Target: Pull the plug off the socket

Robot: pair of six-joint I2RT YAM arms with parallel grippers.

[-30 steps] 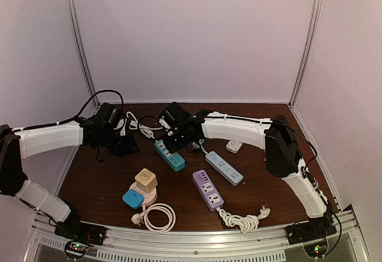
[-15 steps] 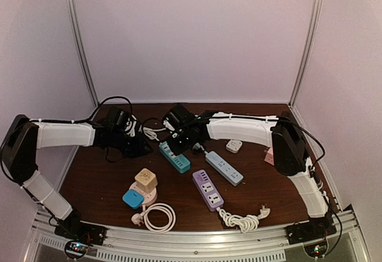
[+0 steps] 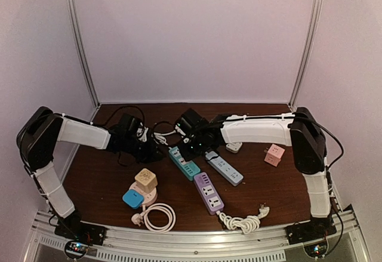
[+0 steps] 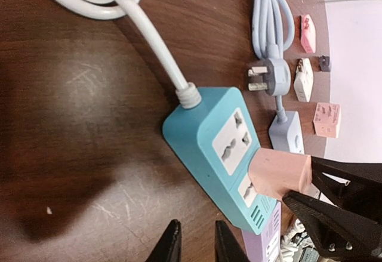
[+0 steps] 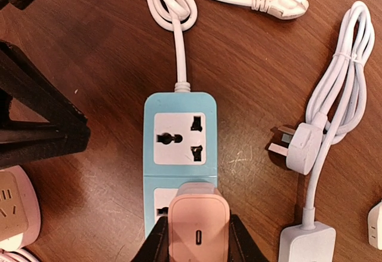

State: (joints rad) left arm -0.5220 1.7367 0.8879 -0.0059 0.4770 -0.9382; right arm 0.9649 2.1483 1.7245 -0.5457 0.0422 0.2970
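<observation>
- Left gripper [image 4: 194, 242]: just left of the teal power strip [image 3: 185, 162], fingers drawn nearly together, nothing held.
- Teal power strip: mid-table, slanted; white cord leaves its far end.
- Pink plug [image 5: 198, 226]: seated upright in the strip's second socket from the cord end.
- Right gripper [image 5: 198, 244]: clenched on the pink plug's two sides.
- Grey power strip [image 3: 224, 168]: just right, not touching.

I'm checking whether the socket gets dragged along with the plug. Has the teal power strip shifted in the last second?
Yes. The teal strip has slid right and slightly toward the near edge, closing on the purple strip, which was nudged slightly toward the near edge.
</observation>
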